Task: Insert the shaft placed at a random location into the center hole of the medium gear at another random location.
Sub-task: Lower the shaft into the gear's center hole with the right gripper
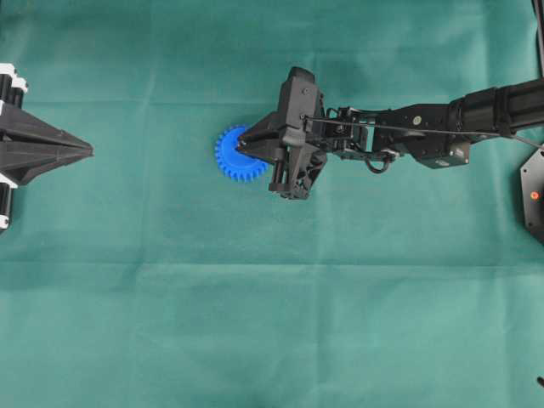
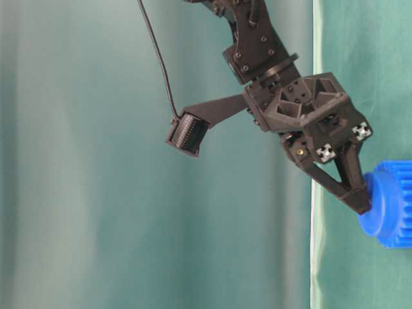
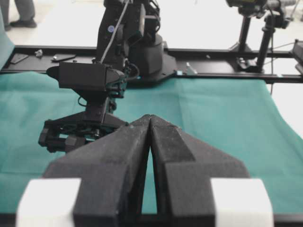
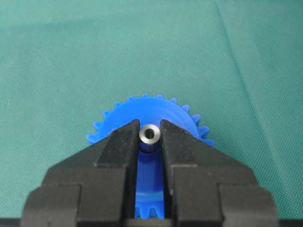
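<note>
right gripper (image 4: 150,135) pinching the little silvery shaft (image 4: 150,134) at its fingertips, right over the blue medium gear (image 4: 142,116) on the green tabletop (image 4: 57,56), left gripper (image 1: 85,150) pressed together, well off to the side

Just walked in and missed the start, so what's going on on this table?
The right claw is pinching a small silvery shaft and holding it over the middle of the blue gear, which lies flat on the green cloth. The claw's tips are right at the gear's raised hub; whether the shaft has entered the center hole can't be told, since the hole is hidden. The left claw sits shut at the table's edge, empty.
</note>
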You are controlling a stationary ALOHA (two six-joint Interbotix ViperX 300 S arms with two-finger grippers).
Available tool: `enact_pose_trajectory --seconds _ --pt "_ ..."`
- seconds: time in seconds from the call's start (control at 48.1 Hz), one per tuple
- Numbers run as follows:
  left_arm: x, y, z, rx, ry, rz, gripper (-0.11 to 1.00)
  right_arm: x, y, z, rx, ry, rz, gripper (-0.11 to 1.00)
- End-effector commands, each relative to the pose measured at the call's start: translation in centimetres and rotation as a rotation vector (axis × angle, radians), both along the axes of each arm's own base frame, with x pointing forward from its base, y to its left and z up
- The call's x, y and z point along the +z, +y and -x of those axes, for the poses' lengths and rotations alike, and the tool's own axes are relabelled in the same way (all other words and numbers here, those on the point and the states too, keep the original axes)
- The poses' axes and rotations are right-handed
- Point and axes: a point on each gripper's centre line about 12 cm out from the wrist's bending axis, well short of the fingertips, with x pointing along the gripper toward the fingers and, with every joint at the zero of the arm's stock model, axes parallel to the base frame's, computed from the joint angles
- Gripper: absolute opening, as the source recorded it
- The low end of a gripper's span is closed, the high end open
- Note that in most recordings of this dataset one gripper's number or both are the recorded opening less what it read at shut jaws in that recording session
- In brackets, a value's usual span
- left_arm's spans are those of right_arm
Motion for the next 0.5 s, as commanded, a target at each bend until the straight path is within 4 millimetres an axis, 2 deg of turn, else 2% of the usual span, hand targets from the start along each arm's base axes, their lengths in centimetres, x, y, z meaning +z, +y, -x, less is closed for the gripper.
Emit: enact_pose_trajectory --seconds 0.0,0.187,0.229,0.291,0.478 --pt "0.89 -0.07 -0.27 -0.003 -0.020 0.001 0.00 1.54 -0.31 -0.70 -0.006 -0.050 0.007 0.14" --pt "0.90 -0.04 -0.24 -0.002 -0.020 -0.001 0.00 1.57 -0.25 -0.72 -0.007 -0.054 0.004 0.14" --pt "0.92 -0.07 -0.24 -0.004 -0.022 -0.001 0.00 1.57 -0.25 -0.72 -0.007 -0.054 0.004 0.17" --pt "0.90 -0.07 -0.24 -0.004 -0.020 -0.001 0.00 1.70 -0.26 -0.78 -0.007 -0.058 0.005 0.32" --pt "0.87 -0.07 -0.27 -0.004 -0.018 -0.001 0.00 1.94 -0.08 -0.93 -0.001 -0.077 0.010 0.87"
